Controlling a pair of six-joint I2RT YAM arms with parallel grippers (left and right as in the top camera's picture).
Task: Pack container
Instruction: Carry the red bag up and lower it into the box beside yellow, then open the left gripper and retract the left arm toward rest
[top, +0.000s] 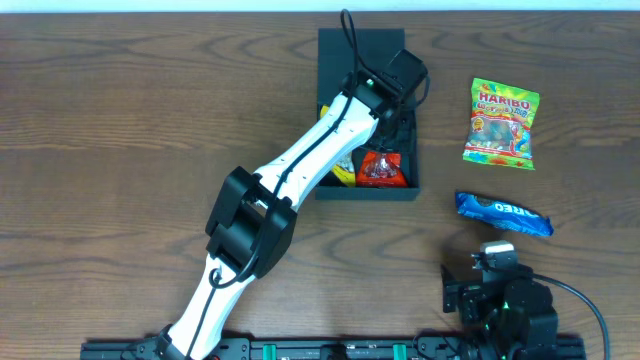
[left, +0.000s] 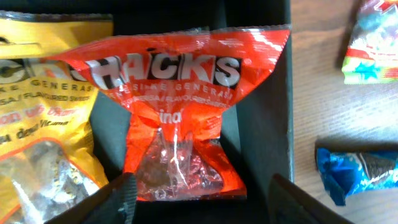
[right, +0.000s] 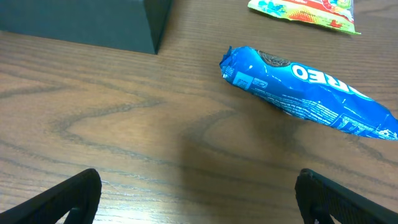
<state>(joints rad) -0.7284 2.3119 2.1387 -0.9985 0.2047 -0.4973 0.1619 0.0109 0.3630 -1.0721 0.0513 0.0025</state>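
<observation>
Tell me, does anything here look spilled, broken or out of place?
Nothing stands out. The orange-red plastic snack packet and the yellow plastic snack packet lie inside the dark square cardboard container; the colourful Haribo gummy bag and the blue Oreo biscuit pack lie on the wooden table beside it. No spill or tear shows.

White-and-black left arm (top: 310, 150) reaches diagonally, left gripper (left: 205, 208) pointing down, jaws parted. Black right gripper (right: 202, 205) held low, jaws spread wide.
</observation>
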